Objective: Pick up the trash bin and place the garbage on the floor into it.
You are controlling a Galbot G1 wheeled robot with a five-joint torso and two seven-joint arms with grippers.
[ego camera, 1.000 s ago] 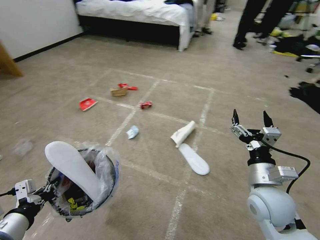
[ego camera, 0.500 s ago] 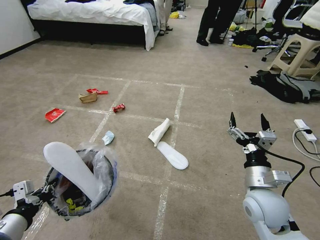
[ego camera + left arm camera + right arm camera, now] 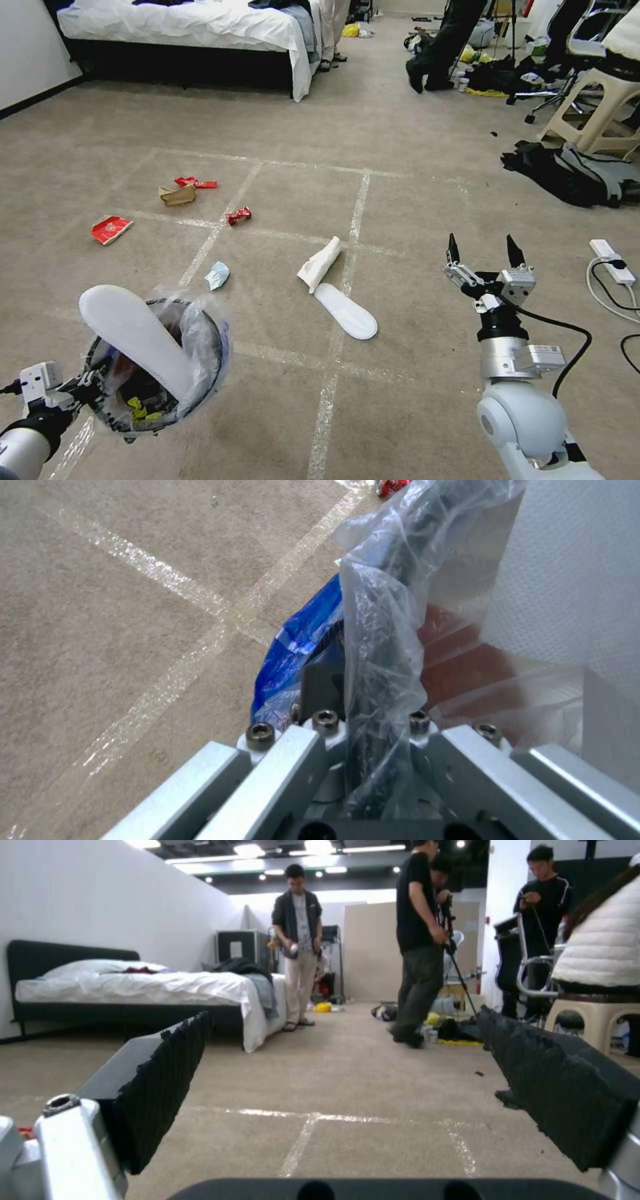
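Above the floor (image 3: 413,200), the right claw (image 3: 485,251) (spread wide, empty) has dropped slightly; the left claw (image 3: 79,390) still grips the trash bin (image 3: 157,367).

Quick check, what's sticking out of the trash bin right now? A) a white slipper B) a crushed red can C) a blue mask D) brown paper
A: a white slipper pokes up out of the trash bin, which the left gripper holds by its rim; the brown paper and blue mask lie on the floor.

The left hand (image 3: 83,390) is clamped low at the left, while the right hand (image 3: 485,255) points forward, fingers spread.
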